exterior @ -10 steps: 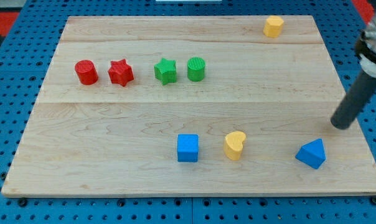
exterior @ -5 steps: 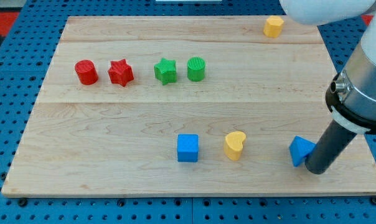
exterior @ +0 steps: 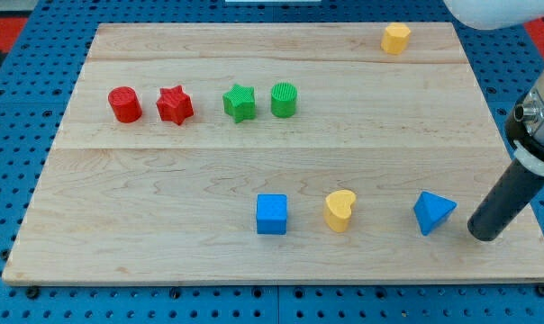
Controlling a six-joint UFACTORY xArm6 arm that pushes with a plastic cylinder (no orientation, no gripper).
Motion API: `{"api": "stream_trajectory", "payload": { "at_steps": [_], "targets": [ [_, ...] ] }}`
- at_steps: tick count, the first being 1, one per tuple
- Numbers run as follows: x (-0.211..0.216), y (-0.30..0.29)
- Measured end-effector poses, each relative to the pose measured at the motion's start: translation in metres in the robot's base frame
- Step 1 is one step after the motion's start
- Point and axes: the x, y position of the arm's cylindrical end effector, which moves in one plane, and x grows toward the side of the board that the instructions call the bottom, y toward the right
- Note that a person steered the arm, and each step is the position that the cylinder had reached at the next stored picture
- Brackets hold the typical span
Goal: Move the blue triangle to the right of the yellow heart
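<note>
Along the view's bottom band of the wooden board [exterior: 164, 189], you have three blocks in a loose row: the blue cube [exterior: 272, 214] toward the middle, the yellow heart [exterior: 340, 210] near it on the view's right, and the blue triangle [exterior: 433, 212] further to the view's right again, with a clear gap of bare wood between heart and triangle. Your task block, the blue triangle, therefore sits to the view's right of the yellow heart at roughly the same height on the board, with one of its corners pointing toward the view's right. My tip [exterior: 485, 236] is down at the board surface just beside the triangle on its right side, slightly lower in the view, and apart from it; you can see a sliver of wood between the two. The tool is a plain dark rod with nothing on it that could spread or pinch, and it carries no block. Further up the board, you will find a row of four: the red cylinder [exterior: 124, 104] and red star [exterior: 175, 104] just beside each other, then the green star [exterior: 240, 102] and green cylinder [exterior: 285, 100]. At the view's top right, a yellow hexagon [exterior: 396, 38] sits alone near the board's far edge.
</note>
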Motion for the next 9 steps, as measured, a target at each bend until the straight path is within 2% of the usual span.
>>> {"api": "stream_trajectory", "payload": {
  "at_steps": [6, 7, 9],
  "targets": [
    [-0.014, -0.022],
    [-0.029, -0.016],
    [-0.164, -0.002]
  ]
}}
